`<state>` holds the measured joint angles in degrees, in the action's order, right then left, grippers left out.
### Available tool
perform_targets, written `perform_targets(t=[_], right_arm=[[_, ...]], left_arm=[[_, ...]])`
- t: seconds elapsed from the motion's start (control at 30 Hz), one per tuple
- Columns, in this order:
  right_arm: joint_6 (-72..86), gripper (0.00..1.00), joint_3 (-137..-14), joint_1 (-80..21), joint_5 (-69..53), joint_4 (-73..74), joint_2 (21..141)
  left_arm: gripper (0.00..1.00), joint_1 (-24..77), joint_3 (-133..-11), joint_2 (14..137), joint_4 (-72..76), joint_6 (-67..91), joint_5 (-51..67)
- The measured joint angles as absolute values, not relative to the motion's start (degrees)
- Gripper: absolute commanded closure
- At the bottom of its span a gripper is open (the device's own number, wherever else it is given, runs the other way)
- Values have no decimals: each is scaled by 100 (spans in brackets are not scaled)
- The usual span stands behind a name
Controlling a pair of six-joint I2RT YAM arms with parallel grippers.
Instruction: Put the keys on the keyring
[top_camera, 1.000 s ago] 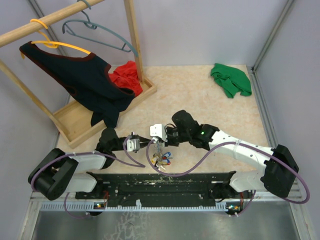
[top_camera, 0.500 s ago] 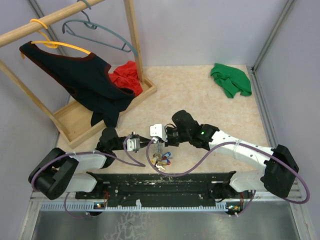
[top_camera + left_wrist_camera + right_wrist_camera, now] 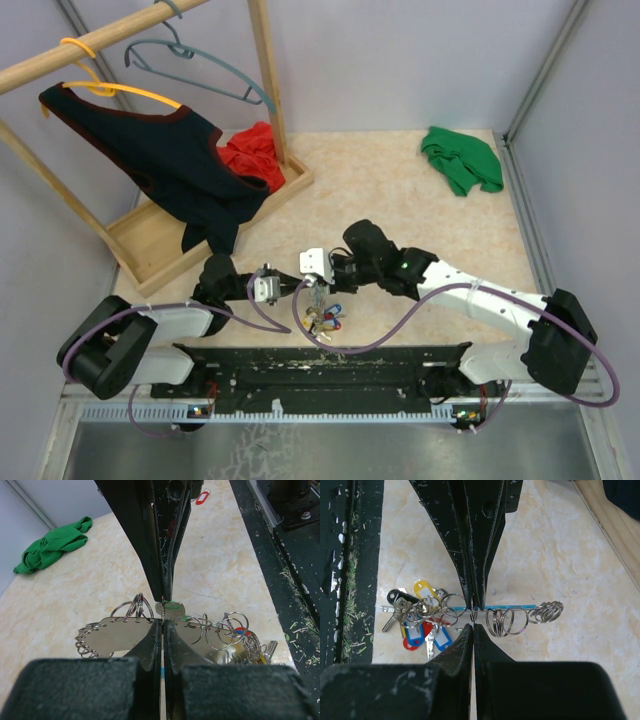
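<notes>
The keyring (image 3: pixel 512 608) hangs level between my two grippers, a light-blue band threaded with silver rings (image 3: pixel 220 632). Its yellow, blue and red tags (image 3: pixel 420 627) dangle over the table (image 3: pixel 323 321). My left gripper (image 3: pixel 163 623) is shut on the band, and its fingers (image 3: pixel 470 570) come in from the top of the right wrist view. Facing it, my right gripper (image 3: pixel 473 626) is shut, with a small ring at its tips touching the band. A green key head (image 3: pixel 171 609) shows right at the right gripper's fingers (image 3: pixel 167 555). A red-headed piece (image 3: pixel 201 497) lies on the table beyond.
A green cloth (image 3: pixel 460 158) lies at the back right. A wooden rack (image 3: pixel 265 90) with hangers, a dark vest (image 3: pixel 170 165) and a red cloth (image 3: pixel 252 155) fills the back left. The black base rail (image 3: pixel 320 365) runs just under the hanging tags.
</notes>
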<state>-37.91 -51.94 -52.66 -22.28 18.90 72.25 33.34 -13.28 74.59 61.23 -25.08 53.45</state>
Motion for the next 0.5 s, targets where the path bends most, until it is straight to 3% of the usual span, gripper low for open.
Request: perform_targets(t=[0.5], right_arm=[[-3640, 100, -5251, -5264, -2370, 1831, 7319]], left_arm=[[100, 3319, -1326, 7456, 6143, -2335, 5336]])
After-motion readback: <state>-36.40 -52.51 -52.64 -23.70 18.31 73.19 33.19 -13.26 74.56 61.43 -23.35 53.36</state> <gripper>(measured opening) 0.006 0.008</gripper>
